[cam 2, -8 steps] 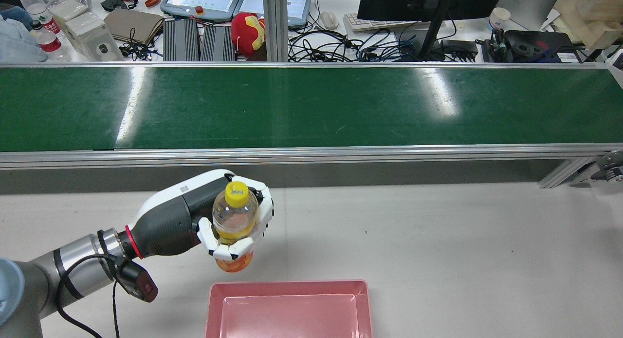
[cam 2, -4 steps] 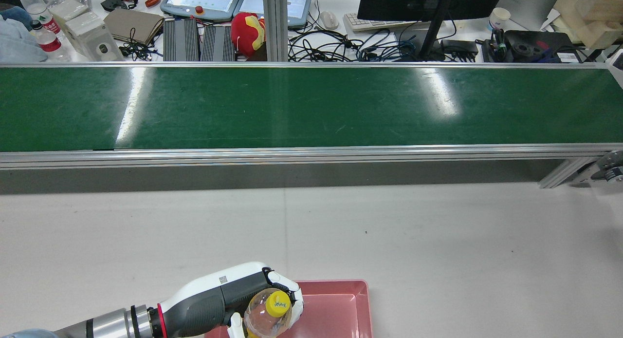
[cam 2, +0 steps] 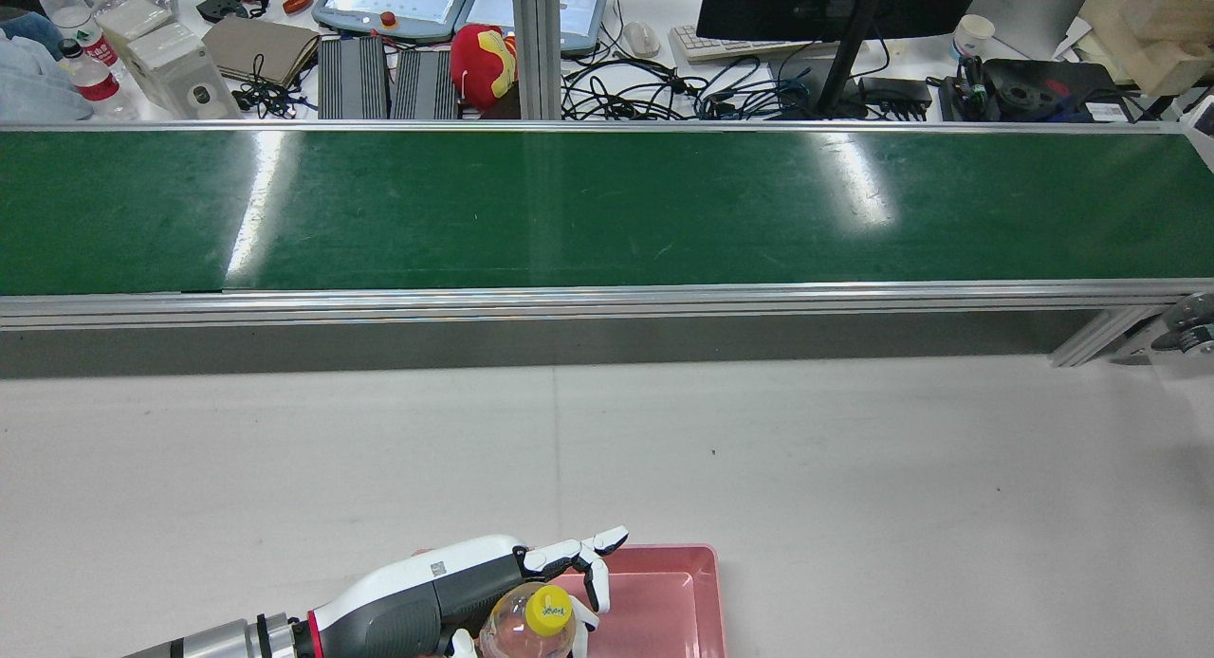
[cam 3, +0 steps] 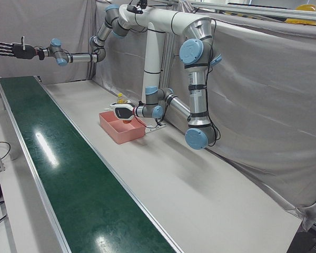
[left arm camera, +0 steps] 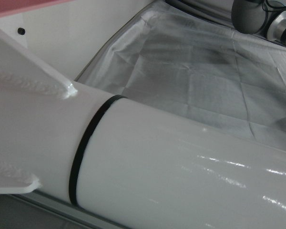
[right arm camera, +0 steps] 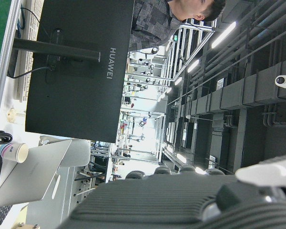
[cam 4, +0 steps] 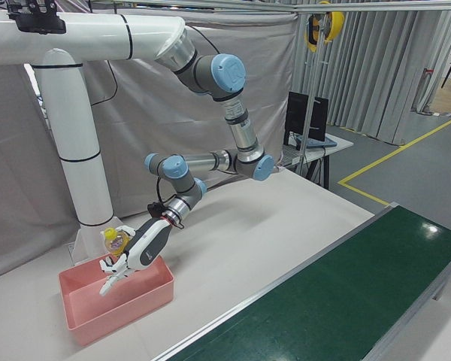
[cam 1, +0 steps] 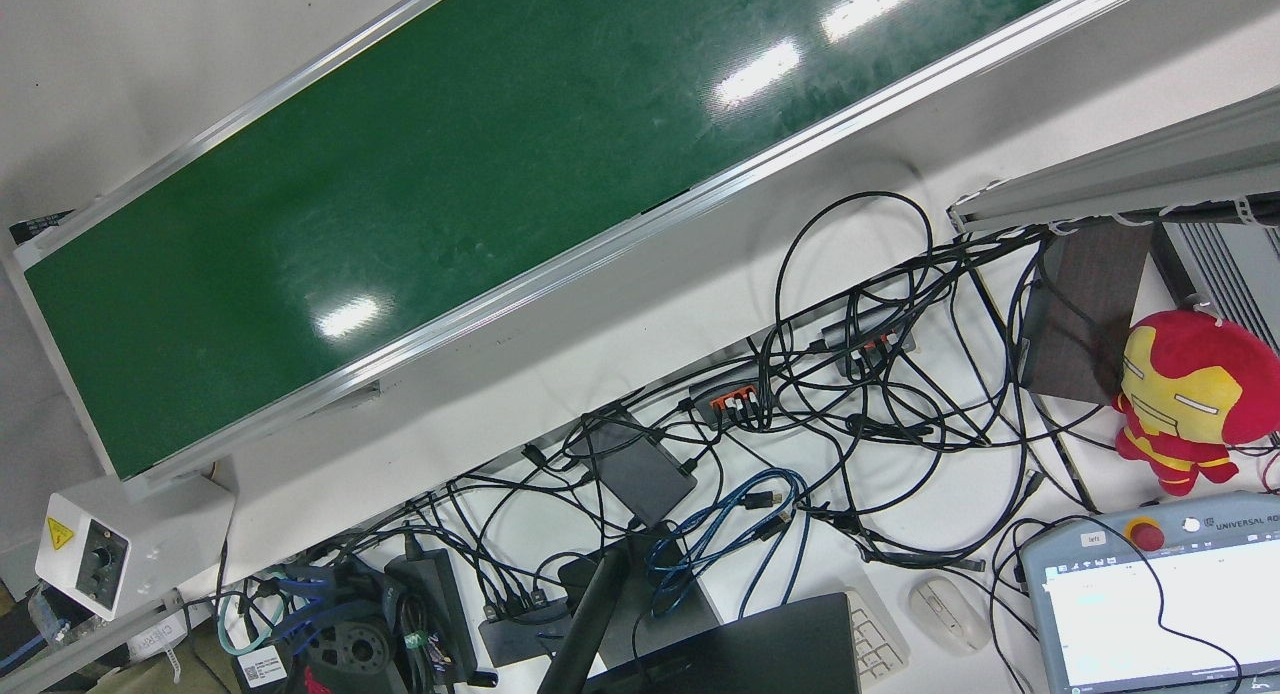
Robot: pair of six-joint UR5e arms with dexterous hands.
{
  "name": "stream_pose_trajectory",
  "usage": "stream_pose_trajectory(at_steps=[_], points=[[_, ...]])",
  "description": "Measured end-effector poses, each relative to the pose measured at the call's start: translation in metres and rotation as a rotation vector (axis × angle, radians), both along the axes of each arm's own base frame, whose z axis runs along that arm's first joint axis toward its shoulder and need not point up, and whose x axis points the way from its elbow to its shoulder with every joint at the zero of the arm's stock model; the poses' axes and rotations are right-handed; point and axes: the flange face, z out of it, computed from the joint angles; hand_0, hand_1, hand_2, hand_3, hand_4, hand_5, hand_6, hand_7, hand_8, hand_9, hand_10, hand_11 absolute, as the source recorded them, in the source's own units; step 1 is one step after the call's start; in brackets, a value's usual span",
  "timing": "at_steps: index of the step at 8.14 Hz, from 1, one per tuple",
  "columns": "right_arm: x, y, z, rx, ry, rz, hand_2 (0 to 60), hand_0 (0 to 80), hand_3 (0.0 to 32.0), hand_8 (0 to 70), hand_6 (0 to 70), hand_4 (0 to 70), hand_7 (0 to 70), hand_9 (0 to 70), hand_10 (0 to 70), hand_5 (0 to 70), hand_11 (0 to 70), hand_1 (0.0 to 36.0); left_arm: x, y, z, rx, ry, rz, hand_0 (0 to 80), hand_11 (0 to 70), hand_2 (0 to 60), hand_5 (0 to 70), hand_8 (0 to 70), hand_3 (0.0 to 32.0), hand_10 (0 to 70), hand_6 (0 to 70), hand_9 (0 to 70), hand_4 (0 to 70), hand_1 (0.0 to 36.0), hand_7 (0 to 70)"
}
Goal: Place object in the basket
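A clear bottle (cam 2: 531, 628) with a yellow cap and orange drink stands upright over the near left part of the pink basket (cam 2: 678, 582). My left hand (cam 2: 474, 587) is beside it with its fingers spread apart and off the bottle; the bottle still sits close against the palm. In the right-front view the left hand (cam 4: 139, 252) reaches over the basket (cam 4: 139, 304) nearly level, tilted only slightly down, and the bottle (cam 4: 117, 241) is at its back edge. My right hand (cam 3: 13, 50) is raised high at the far end of the belt, open and empty.
A long green conveyor belt (cam 2: 607, 208) with aluminium rails runs across the far side of the white table (cam 2: 854, 487). Behind it lie cables, a monitor, teach pendants and a red plush toy (cam 2: 482, 63). The arms' white pedestal (cam 4: 75, 150) stands behind the basket.
The left hand carried the bottle from above the table back over the basket, then lowered a little and spread its fingers off the bottle.
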Motion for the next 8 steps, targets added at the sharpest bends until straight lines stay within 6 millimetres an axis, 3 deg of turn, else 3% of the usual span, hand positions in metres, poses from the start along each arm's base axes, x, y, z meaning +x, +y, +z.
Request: stream_pose_trajectory(at_steps=[1, 2, 3, 4, 6, 8], points=[[0.0000, 0.0000, 0.0000, 0.000, 0.000, 0.000, 0.0, 0.0, 0.0, 0.0, 0.0, 0.0, 0.0, 0.0, 0.0, 0.0, 0.0, 0.0, 0.0006, -0.0004, 0.0001, 0.001, 0.003, -0.001, 40.1, 9.3, 60.0, 21.3, 5.9, 4.2, 4.5, 0.0, 6.3, 0.7, 36.0, 0.0], [0.0000, 0.0000, 0.0000, 0.000, 0.000, 0.000, 0.0, 0.0, 0.0, 0.0, 0.0, 0.0, 0.0, 0.0, 0.0, 0.0, 0.0, 0.0, 0.0006, -0.0019, 0.0001, 0.001, 0.007, -0.003, 46.5, 8.2, 60.0, 19.8, 5.2, 5.2, 3.8, 0.0, 5.3, 0.0, 33.5, 0.0], [0.0000, 0.0000, 0.0000, 0.000, 0.000, 0.000, 0.0, 0.0, 0.0, 0.0, 0.0, 0.0, 0.0, 0.0, 0.0, 0.0, 0.0, 0.0, -0.0002, -0.0035, 0.0014, 0.001, 0.009, -0.006, 77.7, 7.9, 0.0, 20.3, 4.7, 5.2, 3.9, 0.0, 4.7, 0.0, 6.3, 0.0], [0.0000, 0.0000, -0.0002, 0.000, 0.000, 0.000, 0.0, 0.0, 0.0, 0.0, 0.0, 0.0, 0.0, 0.0, 0.0, 0.0, 0.0, 0.0, -0.0013, -0.0044, 0.0034, 0.000, 0.011, -0.006, 59.9, 5.6, 0.0, 17.3, 4.3, 6.6, 2.7, 0.0, 4.5, 0.0, 1.6, 0.0], [-0.0001, -0.0001, -0.0006, 0.001, 0.000, 0.000, 0.0, 0.0, 0.0, 0.0, 0.0, 0.0, 0.0, 0.0, 0.0, 0.0, 0.0, 0.0, -0.0026, -0.0052, 0.0061, -0.001, 0.012, -0.008, 54.3, 4.7, 0.0, 10.6, 3.8, 10.4, 2.3, 0.0, 3.8, 0.0, 0.0, 0.0], [0.0000, -0.0001, -0.0007, 0.001, -0.001, 0.000, 0.0, 0.0, 0.0, 0.0, 0.0, 0.0, 0.0, 0.0, 0.0, 0.0, 0.0, 0.0, -0.0037, -0.0058, 0.0057, 0.000, 0.016, -0.009, 54.6, 4.1, 0.0, 11.3, 4.0, 10.0, 1.9, 0.0, 4.1, 0.0, 0.0, 0.0]])
